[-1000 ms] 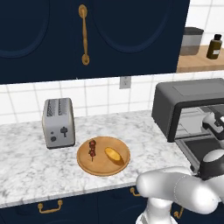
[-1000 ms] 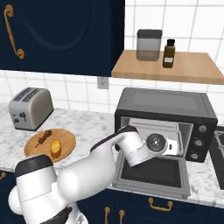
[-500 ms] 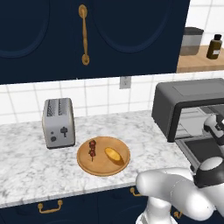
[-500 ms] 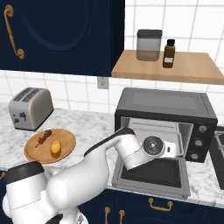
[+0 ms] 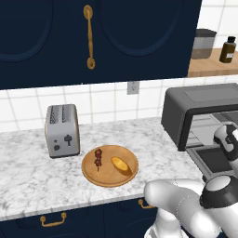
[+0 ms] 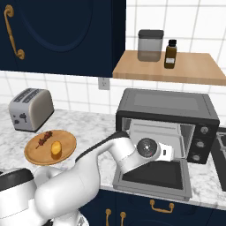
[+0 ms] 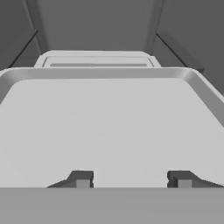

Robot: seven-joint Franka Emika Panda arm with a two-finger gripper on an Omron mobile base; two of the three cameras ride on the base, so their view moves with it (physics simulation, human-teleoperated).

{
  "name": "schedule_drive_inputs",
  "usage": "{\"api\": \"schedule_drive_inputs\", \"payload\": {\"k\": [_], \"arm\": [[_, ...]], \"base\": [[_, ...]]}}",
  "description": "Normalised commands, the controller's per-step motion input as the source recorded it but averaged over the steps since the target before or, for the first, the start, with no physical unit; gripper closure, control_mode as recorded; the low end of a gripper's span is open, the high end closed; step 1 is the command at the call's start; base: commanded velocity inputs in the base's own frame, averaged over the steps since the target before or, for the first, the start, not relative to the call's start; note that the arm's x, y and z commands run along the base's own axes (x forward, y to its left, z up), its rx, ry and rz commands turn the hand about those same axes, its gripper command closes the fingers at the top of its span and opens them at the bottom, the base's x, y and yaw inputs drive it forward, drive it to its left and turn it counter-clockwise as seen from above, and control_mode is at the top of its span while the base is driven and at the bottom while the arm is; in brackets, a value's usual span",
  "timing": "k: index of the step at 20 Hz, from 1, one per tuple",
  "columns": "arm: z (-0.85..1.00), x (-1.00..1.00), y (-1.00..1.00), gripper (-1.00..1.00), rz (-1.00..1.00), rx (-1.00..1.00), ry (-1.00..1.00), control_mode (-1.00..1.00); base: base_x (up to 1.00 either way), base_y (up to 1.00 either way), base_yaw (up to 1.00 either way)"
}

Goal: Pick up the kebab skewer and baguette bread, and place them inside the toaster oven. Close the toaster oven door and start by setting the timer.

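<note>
The kebab skewer (image 5: 98,158) (image 6: 44,139) and the baguette bread (image 5: 120,163) (image 6: 55,147) lie side by side on a round wooden plate (image 5: 109,179) (image 6: 33,156). The toaster oven (image 5: 195,100) (image 6: 167,103) stands to the right, with the toaster oven door (image 6: 152,174) (image 5: 214,160) folded down flat. My gripper (image 7: 131,179) (image 6: 175,152) reaches over the door into the oven mouth, just in front of a light grey tray (image 7: 109,118) (image 6: 154,132). Its fingertips (image 7: 83,179) stand apart, and nothing shows between them.
A silver two-slot toaster (image 5: 62,130) (image 6: 31,109) stands left of the plate by the tiled wall. A wooden shelf (image 6: 194,73) above the oven carries a jar (image 6: 150,45) and a dark bottle (image 6: 170,54). Dark cabinets hang overhead.
My hand has shifted slightly left and down in front of the oven opening. The skewer, bread and plate have not moved.
</note>
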Motion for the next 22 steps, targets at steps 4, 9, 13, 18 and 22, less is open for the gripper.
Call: {"api": "schedule_drive_inputs", "payload": {"k": [4,9,13,18,22], "arm": [[0.31,-0.65,-0.04,-1.00,-0.02,0.00,0.02,-1.00],[0.67,-0.63,-0.14,-1.00,0.00,0.02,0.08,-1.00],[0.65,-0.60,0.05,-1.00,0.00,0.01,0.12,-1.00],[0.53,-0.34,0.64,-1.00,0.03,0.00,0.13,-1.00],[0.40,-0.18,0.84,-1.00,0.04,0.00,0.14,-1.00]], "base": [[0.00,0.00,0.00],[0.00,0.00,0.00],[0.00,0.00,0.00],[0.00,0.00,0.00],[0.00,0.00,0.00]]}}
